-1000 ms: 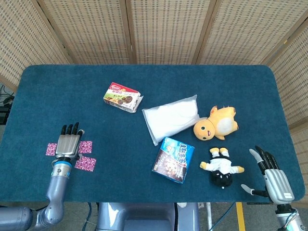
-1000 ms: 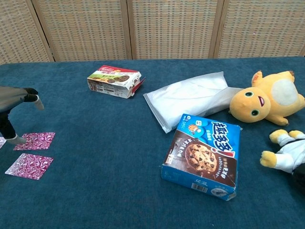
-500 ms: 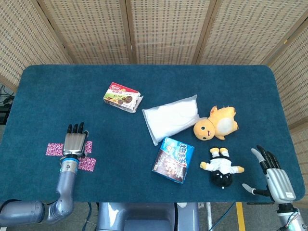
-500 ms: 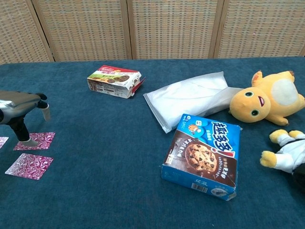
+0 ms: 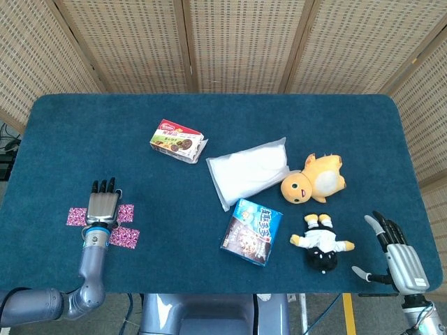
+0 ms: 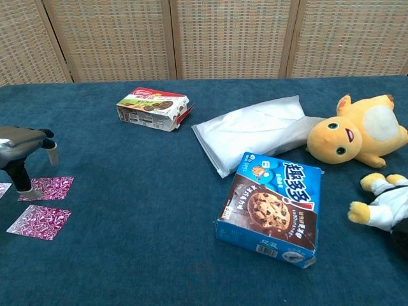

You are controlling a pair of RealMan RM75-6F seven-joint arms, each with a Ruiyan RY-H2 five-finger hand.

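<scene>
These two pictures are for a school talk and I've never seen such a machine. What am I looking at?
It is a robot with two arms, each ending in a metal hand. One picture looks down from its head, the other looks forward from its chest. A blue table holds a red box, a white bag, a cookie box, a yellow plush and a small doll. The left hand is over three pink squares, a finger touching one. The right hand is open above the table's near right corner. Neither holds anything.
</scene>
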